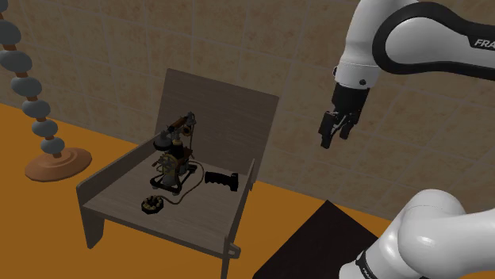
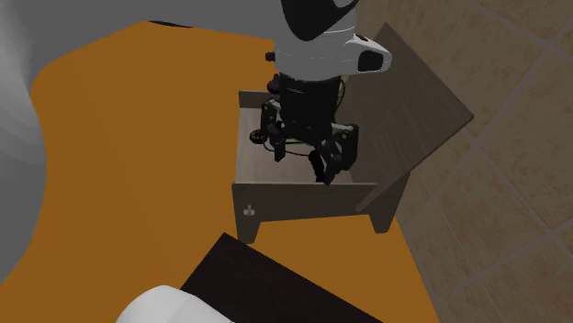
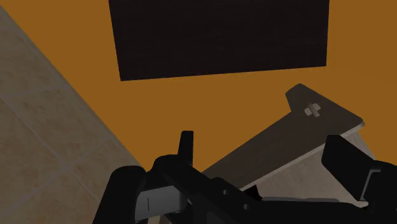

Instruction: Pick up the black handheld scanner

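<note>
The black handheld scanner (image 1: 222, 181) lies flat on the seat of a low wooden bench (image 1: 198, 226), close to the side panel nearest the arm. My gripper (image 1: 334, 132) hangs open in the air well off that side of the bench, higher than the scanner and holding nothing. From the second exterior view, the gripper (image 2: 308, 147) hovers over the bench (image 2: 303, 197) with its fingers spread, and the hand hides most of what lies on the seat. In the wrist view the fingers (image 3: 348, 167) stand apart above the bench's side panel (image 3: 312, 121).
A dark metal machine with a cable (image 1: 171, 157) and a small round part (image 1: 151, 204) share the seat with the scanner. The bench has a tall back panel (image 1: 230, 119). A lamp of stacked grey stones (image 1: 36, 107) stands on the orange floor. The dark stand top (image 3: 222, 38) lies beside the bench.
</note>
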